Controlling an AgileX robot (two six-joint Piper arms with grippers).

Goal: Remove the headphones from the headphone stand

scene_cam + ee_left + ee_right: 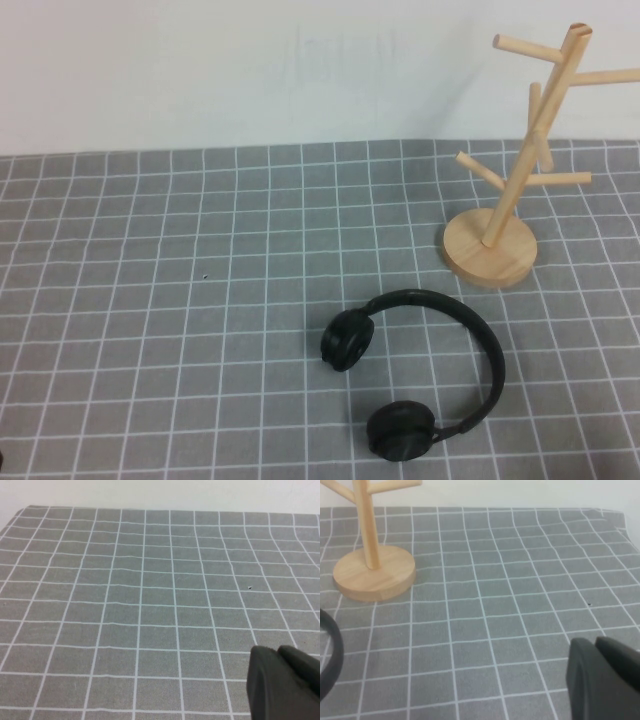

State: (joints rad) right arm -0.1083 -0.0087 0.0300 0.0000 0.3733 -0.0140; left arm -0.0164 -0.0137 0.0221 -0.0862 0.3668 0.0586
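Note:
The black headphones (420, 370) lie flat on the grey checked cloth near the front, off the stand, with both ear cups toward the left. The light wooden headphone stand (510, 180) stands upright behind them at the back right, and its pegs are bare. In the right wrist view the stand's base (374, 572) shows, and a bit of the black headband (331, 655) shows at the edge. My right gripper (594, 644) is shut and empty, low over the cloth, apart from both. My left gripper (276, 651) is shut and empty over bare cloth on the left side.
The grey checked cloth (150, 300) covers the table up to a white wall at the back. Only a bit of each arm shows in the high view, at the bottom corners. The cloth's far right edge (615, 517) is slightly wrinkled.

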